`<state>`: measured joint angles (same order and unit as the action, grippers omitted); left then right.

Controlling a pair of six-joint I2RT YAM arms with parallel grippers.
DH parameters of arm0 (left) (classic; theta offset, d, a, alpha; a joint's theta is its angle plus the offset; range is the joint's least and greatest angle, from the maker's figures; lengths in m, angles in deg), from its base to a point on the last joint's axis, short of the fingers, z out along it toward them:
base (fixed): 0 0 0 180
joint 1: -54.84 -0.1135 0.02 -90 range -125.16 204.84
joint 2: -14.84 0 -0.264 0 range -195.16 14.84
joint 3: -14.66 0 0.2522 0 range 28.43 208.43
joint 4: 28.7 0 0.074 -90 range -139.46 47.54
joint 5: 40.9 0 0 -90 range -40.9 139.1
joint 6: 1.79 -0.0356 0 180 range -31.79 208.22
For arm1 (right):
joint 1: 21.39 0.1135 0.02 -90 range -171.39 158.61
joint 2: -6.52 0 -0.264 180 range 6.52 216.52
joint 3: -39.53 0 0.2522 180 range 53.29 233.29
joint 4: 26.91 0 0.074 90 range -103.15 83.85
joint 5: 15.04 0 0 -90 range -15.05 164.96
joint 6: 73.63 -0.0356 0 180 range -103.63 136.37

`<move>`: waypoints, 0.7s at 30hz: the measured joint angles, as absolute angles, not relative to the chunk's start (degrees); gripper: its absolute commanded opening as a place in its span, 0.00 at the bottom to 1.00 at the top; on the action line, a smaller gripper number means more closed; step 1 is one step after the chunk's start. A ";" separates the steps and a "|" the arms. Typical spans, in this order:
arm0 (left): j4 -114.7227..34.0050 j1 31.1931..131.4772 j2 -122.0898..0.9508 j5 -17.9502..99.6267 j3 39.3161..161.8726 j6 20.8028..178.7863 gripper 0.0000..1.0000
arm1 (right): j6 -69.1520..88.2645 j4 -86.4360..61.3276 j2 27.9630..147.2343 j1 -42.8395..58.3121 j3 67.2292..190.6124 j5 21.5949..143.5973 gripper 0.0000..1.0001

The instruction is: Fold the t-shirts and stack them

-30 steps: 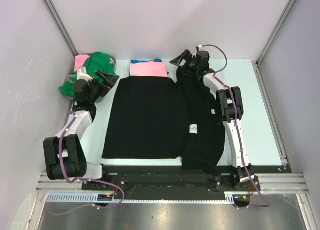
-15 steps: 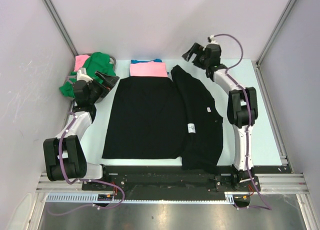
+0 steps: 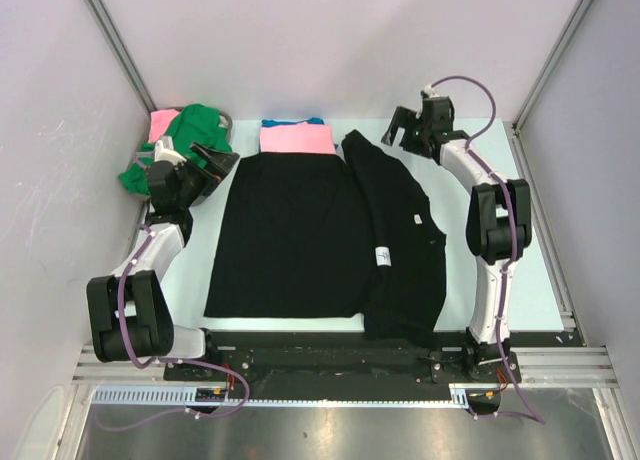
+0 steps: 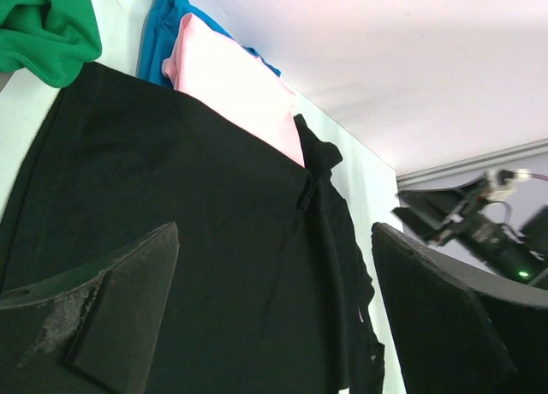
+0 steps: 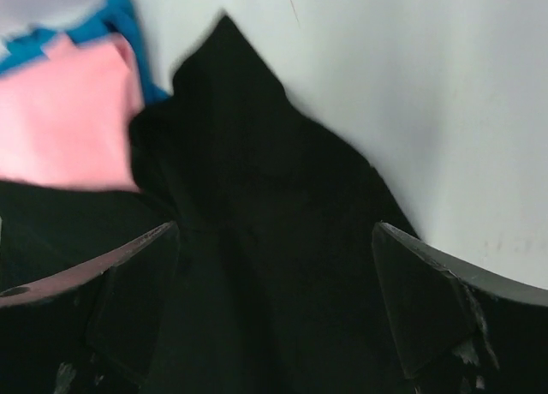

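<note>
Lying on the bench (image 3: 540,265), the black t-shirt (image 3: 290,230) reaches from the near edge, between the 2 arm bases, to the far half. Its left part is spread flat; its right part is rumpled into a long fold that bears a small white label (image 3: 385,257). The left pincer (image 3: 222,160) hangs just beside the far left corner of this t-shirt, jaws spread, holding nothing. The right pincer (image 3: 400,132) hangs beyond the far right tip, jaws spread, holding nothing. A folded pink t-shirt (image 3: 297,138) lies on a blue t-shirt (image 3: 314,121), touching the far edge of the black one. A crumpled green t-shirt (image 3: 195,125) lies in the far left corner, a second pink cloth (image 3: 163,121) against it
</note>
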<state>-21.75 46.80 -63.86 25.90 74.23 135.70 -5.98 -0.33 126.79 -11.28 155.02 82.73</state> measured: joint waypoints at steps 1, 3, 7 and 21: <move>-21.64 46.80 -63.86 25.85 74.18 135.76 0.98 | -6.02 0.46 128.34 -11.33 155.02 83.69 1.00; -21.47 46.80 -63.86 25.75 74.16 135.76 0.98 | -6.04 1.96 131.27 -11.17 154.98 85.33 1.00; -21.14 46.83 -63.86 25.29 74.16 135.76 0.98 | -6.42 3.76 135.22 -10.43 154.98 88.87 1.00; -20.75 46.83 -63.88 24.87 74.12 135.76 0.98 | -7.31 6.93 141.80 -8.59 162.58 89.65 0.99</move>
